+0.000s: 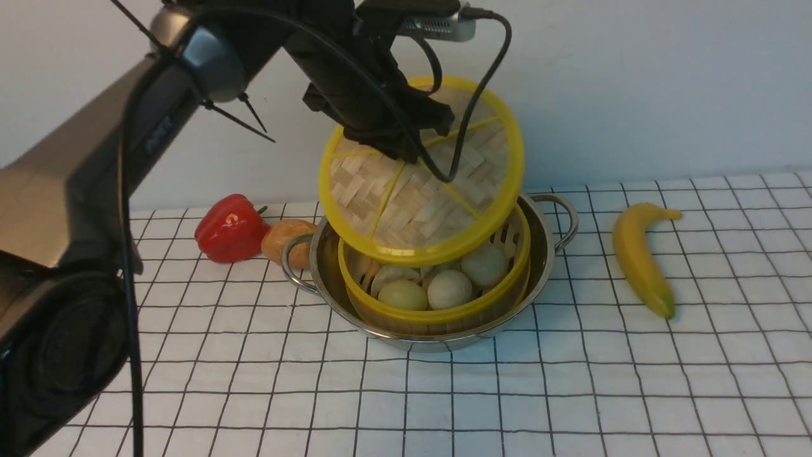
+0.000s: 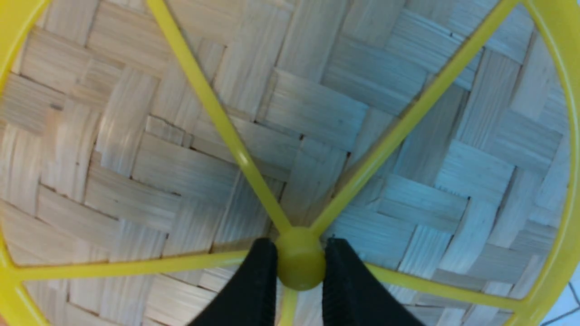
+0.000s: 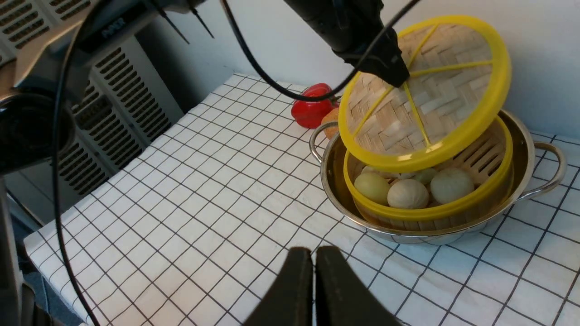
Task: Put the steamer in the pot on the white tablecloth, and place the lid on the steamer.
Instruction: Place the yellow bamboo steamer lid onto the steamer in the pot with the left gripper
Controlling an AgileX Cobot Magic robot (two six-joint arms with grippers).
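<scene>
Left black two-finger gripper [image 2: 300, 248] clamped on yellow knob [image 2: 300, 267] of flat round woven-bamboo lid [image 1: 431, 203], tilted mid-frame directly over round yellow-rimmed bamboo steamer [image 1: 444, 312] seated in shiny steel pot [image 1: 540, 254], near edge lowest.

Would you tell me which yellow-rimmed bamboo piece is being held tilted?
The flat woven lid, pinched at its centre by the left gripper; the deeper steamer sits in the pot.

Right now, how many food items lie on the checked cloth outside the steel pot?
3: a red bell pepper and a brown roundish lump left of the shiny steel pot, a yellow banana to its right. The left arm may hide others.
</scene>
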